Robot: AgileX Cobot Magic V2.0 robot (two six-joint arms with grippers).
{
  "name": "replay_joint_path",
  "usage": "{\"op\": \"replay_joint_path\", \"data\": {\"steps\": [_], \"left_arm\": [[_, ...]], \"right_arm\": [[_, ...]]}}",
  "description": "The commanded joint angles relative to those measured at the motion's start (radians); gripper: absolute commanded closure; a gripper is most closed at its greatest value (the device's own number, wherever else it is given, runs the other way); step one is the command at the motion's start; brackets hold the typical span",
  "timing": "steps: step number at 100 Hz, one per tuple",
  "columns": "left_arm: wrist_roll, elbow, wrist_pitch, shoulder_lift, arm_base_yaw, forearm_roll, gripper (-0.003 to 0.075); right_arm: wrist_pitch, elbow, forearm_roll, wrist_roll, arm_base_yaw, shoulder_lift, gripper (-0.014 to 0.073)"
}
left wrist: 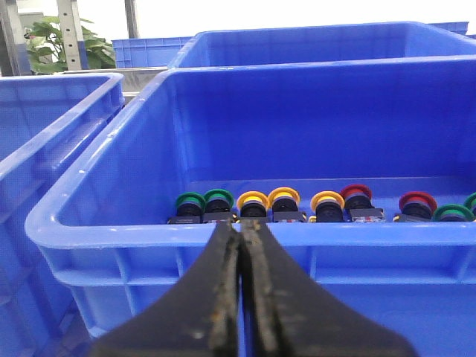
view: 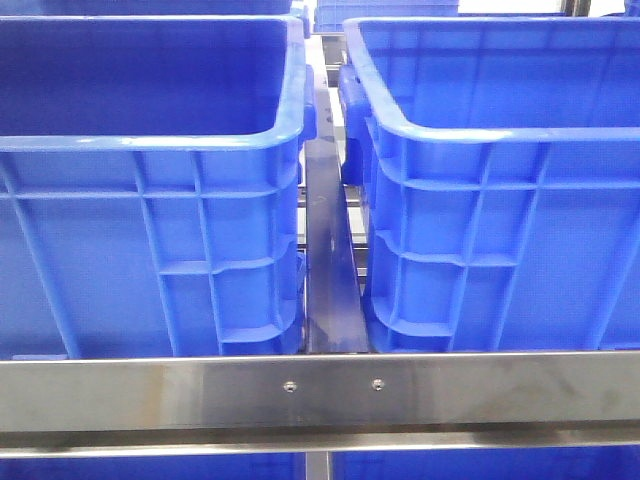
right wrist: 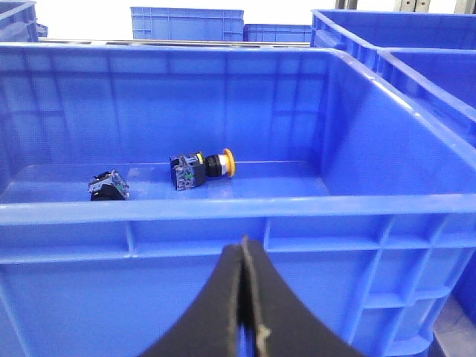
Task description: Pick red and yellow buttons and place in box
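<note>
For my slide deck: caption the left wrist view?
Closed left end effector outside a blue bin holding a row of green, yellow and red buttons.

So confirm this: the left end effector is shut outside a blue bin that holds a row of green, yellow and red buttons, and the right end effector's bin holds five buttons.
Not five. The right wrist view shows only two buttons in that bin: a yellow-capped button and a dark button. The rest stands.

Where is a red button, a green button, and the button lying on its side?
red button (left wrist: 356,193), left wrist view, on its red cap.
green button (left wrist: 190,201), left wrist view, on its green cap.
sideways button (right wrist: 202,167), right wrist view, on its body.
</note>
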State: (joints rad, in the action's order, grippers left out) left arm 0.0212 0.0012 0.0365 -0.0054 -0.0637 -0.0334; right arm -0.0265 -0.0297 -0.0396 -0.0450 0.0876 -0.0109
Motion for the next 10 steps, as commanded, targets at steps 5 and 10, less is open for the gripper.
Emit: {"op": "replay_joint_path", "data": {"steps": [5,10], "left_arm": [[-0.012,0.053,-0.081,-0.031,0.004,-0.001,0.0740],[-0.012,0.053,-0.081,-0.031,0.004,-0.001,0.0740]], "right_arm": [[0.084,0.015,-0.009,-0.002,0.001,-0.024,0.0663],[0.084,0.015,-0.009,-0.002,0.001,-0.024,0.0663]]}}
